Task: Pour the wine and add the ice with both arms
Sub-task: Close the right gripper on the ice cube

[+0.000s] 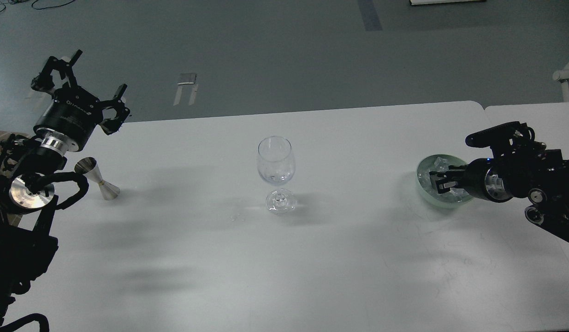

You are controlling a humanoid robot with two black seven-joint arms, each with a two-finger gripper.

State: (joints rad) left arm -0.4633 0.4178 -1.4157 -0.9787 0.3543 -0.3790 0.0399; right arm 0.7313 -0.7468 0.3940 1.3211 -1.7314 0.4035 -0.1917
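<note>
Glassy ice [439, 162] fills the pale green bowl [423, 184]; my right end effector [439, 180] reaches in, grip unclear, so I'd pinch one cube gently. Left end effector [84, 87] hangs open, empty.

One wine glass [275, 173], one jigger [100, 180], one bowl [423, 188] (holding several ice cubes [439, 162]).

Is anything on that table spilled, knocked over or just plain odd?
Mostly tidy. The wine glass and metal jigger stand upright. One oddity: a small clear glint lies on the table left of the glass foot, possibly a stray ice piece or droplet; too small to tell.
</note>
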